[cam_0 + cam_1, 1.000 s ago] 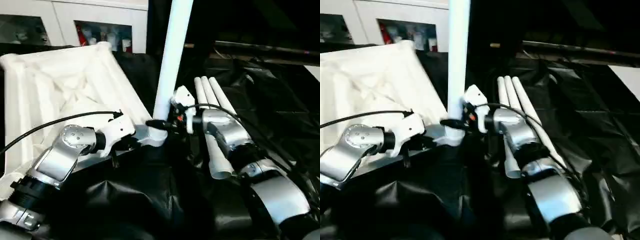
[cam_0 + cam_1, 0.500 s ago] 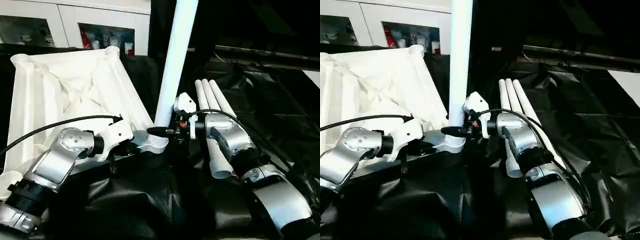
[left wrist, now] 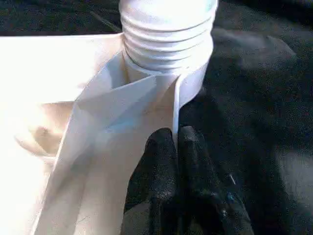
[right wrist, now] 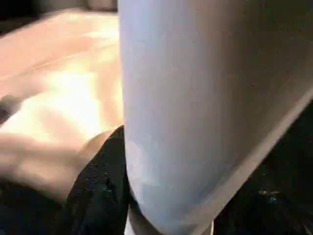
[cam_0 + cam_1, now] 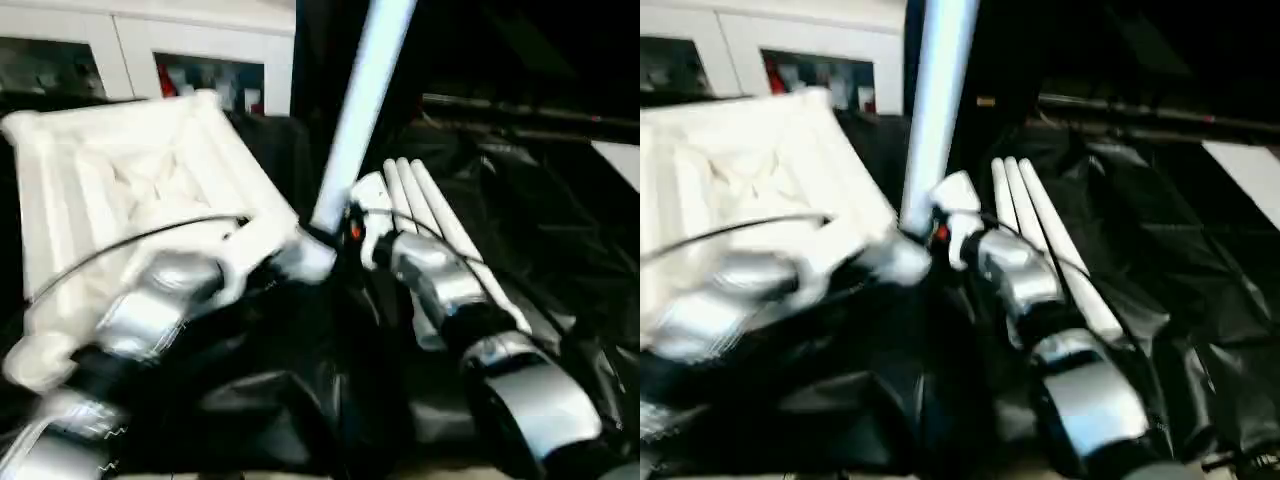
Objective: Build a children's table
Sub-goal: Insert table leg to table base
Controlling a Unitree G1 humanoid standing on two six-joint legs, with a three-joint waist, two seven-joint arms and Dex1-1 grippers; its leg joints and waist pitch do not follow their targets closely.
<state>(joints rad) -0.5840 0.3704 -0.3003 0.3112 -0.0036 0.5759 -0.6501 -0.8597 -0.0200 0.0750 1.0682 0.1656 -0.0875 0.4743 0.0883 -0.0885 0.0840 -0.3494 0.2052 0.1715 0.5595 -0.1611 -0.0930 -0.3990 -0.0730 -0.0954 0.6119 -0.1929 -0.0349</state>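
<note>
Left wrist view shows the left gripper (image 3: 177, 139) with jaws clamped on the tabletop (image 5: 120, 180) rim by the corner socket (image 3: 166, 39), so it should hold firm while the right gripper (image 5: 335, 225), jaws around the upright leg (image 5: 355, 110), turns it to screw it in.

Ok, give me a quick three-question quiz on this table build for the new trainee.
1. How many spare legs lie on the black sheet? A one, B three, C five.
2. True or false: the upright leg stands at a corner of the tabletop.
3. Fill the gap: the left claw is pinched on the tabletop's ____.
Key: 1 B; 2 true; 3 rim.
</note>
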